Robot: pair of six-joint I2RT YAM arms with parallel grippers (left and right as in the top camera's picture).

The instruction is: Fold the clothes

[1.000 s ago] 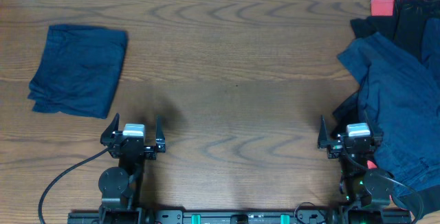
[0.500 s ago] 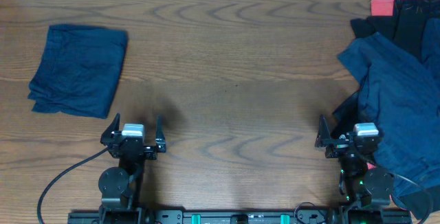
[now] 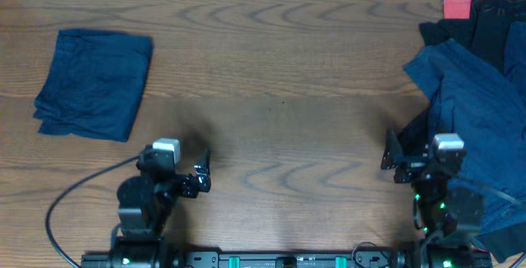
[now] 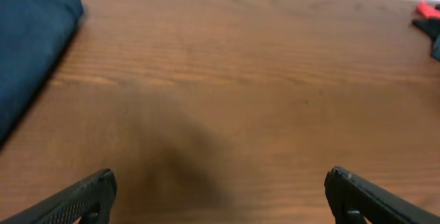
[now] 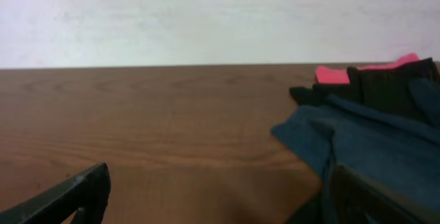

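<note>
A folded navy garment [image 3: 94, 83] lies flat at the table's far left and also shows in the left wrist view [image 4: 27, 45]. An unfolded pile sits at the right edge: a navy piece [image 3: 477, 112] on top, black pieces [image 3: 485, 30] behind it, and a coral-red one [image 3: 456, 6] at the far corner. The right wrist view shows the same navy [image 5: 371, 141], black [image 5: 385, 86] and coral-red [image 5: 337, 74] cloth. My left gripper [image 3: 182, 171] [image 4: 220, 200] is open and empty over bare wood. My right gripper [image 3: 421, 154] [image 5: 223, 196] is open and empty at the navy piece's near edge.
The wooden table [image 3: 279, 95] runs between the folded garment and the pile. A black cable [image 3: 66, 210] loops from the left arm at the front left. A pale wall [image 5: 206, 18] stands behind the table's far edge.
My left gripper has swung to the right and turned slightly. My right gripper has turned a little but barely shifted. The clothes have not moved.
</note>
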